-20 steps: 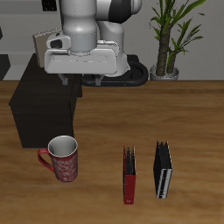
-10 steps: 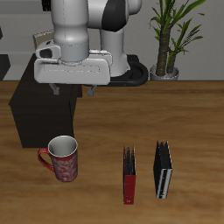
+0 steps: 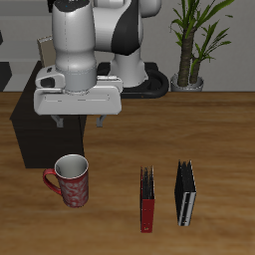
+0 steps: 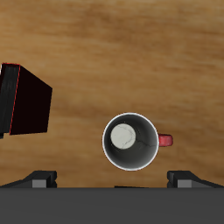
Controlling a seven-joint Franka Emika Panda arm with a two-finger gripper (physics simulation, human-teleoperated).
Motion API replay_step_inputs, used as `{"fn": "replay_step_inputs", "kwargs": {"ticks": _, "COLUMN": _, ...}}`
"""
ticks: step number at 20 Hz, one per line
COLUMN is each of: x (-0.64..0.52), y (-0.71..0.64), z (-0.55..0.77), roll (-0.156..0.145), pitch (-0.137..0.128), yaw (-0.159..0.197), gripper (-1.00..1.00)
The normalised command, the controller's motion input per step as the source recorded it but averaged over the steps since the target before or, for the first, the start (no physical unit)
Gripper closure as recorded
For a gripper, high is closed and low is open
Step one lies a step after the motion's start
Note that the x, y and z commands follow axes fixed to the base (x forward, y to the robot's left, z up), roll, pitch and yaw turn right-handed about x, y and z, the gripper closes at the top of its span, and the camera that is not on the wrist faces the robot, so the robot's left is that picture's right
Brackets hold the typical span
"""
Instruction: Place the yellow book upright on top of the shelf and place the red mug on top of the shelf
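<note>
The red mug (image 3: pixel 69 180) is standing upright on the worktop (image 3: pixel 219 129) just in front of the shelf (image 3: pixel 50 125), its handle pointing away from the red book (image 3: pixel 147 199). The gripper (image 3: pixel 79 122) is hanging above the red mug with its fingers (image 3: pixel 102 122) spread wide, the mug sitting below and between them, untouched. The yellow book (image 3: pixel 46 47) is standing upright on the shelf's top, behind the arm.
</note>
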Motion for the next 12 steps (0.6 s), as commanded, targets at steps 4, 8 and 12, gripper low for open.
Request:
{"fn": "replay_step_inputs", "kwargs": {"ticks": 4, "x": 0.13, "y": -0.02, "z": -0.4, "roll": 0.0, "pitch": 0.027, "yaw": -0.004, "gripper": -1.0}}
{"fn": "replay_step_inputs", "kwargs": {"ticks": 8, "x": 0.11, "y": 0.04, "z": -0.41, "roll": -0.02, "pitch": 0.03, "yaw": 0.005, "gripper": -1.0}}
{"fn": "replay_step_inputs", "kwargs": {"ticks": 12, "x": 0.08, "y": 0.22, "z": -0.44, "roll": 0.006, "pitch": 0.016, "yaw": 0.009, "gripper": -1.0}}
